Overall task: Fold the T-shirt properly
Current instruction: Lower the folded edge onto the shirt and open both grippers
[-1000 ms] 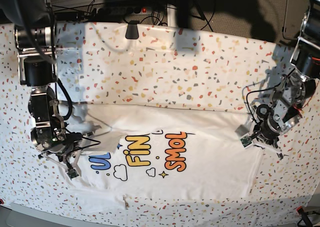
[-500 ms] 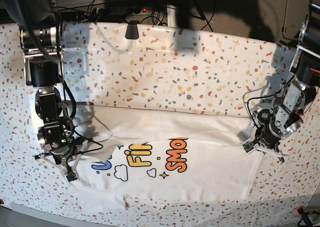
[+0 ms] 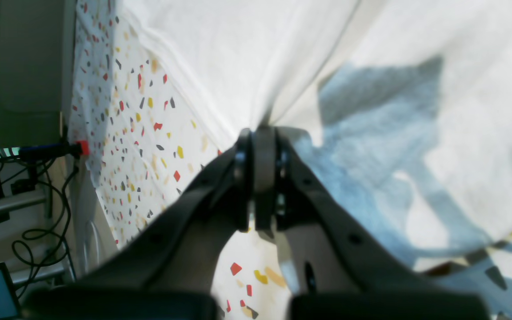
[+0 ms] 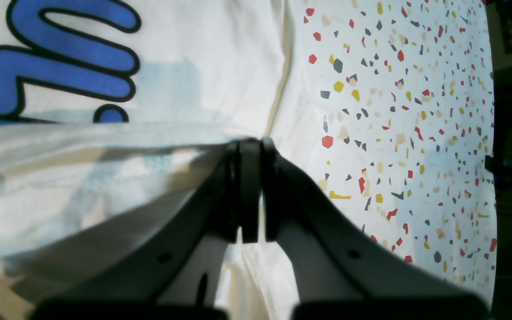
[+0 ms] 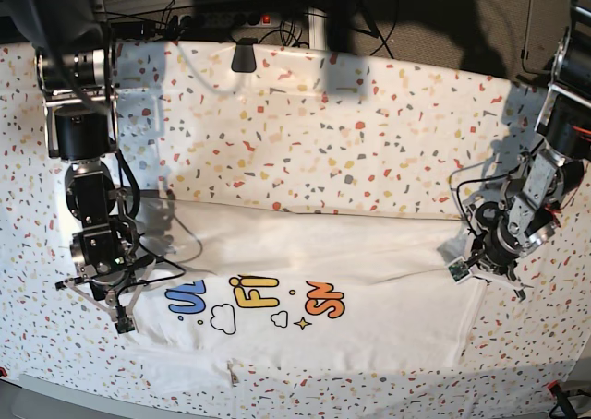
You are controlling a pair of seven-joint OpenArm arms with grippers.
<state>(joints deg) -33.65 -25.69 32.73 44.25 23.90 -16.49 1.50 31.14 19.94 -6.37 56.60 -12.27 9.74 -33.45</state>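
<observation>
A folded-over layer of the T-shirt (image 5: 305,262) hides the ends of the words in its lettering (image 5: 254,298); the blurred right claw (image 4: 250,186) covers the fabric it pinches.

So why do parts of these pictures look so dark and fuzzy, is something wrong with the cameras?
Probably not. In both wrist views the gripper fingers sit very near the lens, so they blur dark while the T-shirt stays fairly sharp; bluish shadows fall across the cloth. In the base view, the tablecloth is brightly lit, with shade along its far edge and beside each arm.
</observation>
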